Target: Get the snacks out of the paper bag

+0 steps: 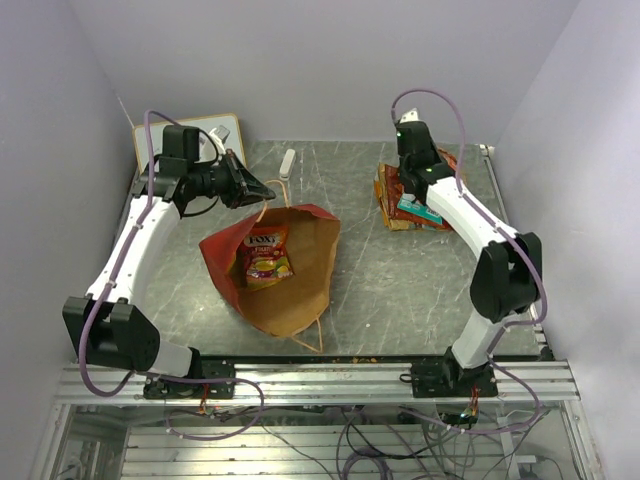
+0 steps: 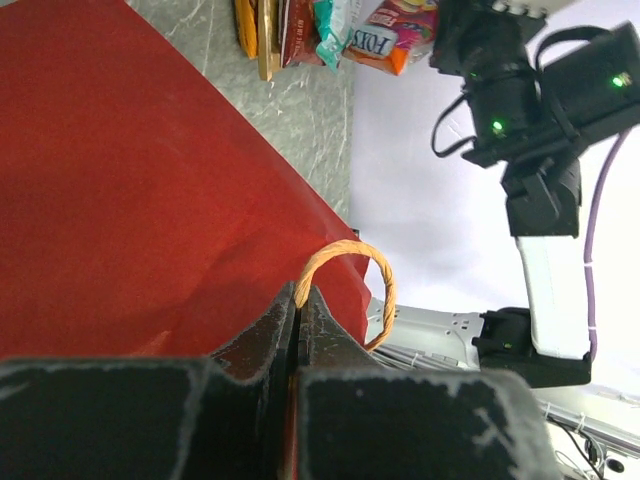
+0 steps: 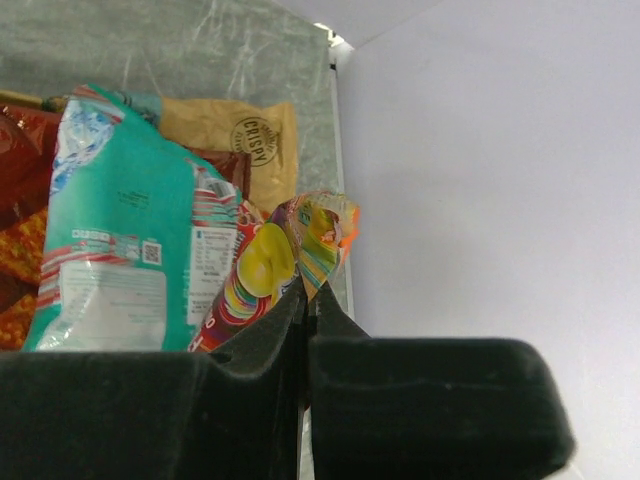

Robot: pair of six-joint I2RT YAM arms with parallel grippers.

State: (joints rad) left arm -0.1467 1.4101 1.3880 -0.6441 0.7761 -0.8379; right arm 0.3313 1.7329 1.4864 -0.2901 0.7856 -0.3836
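Left gripper (image 2: 297, 298) and right gripper (image 3: 306, 300), both clamped

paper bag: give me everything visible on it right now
The paper bag stands upright on the grey table, mouth gaping, red outside, brown kraft inside, creased. Tan cord handles at both mouth edges. One orange-red packet lies inside. The left gripper is shut on one of its handles.

Paper bag (image 1: 300, 290) mouth open upward, left claw (image 1: 262, 190) at far rim
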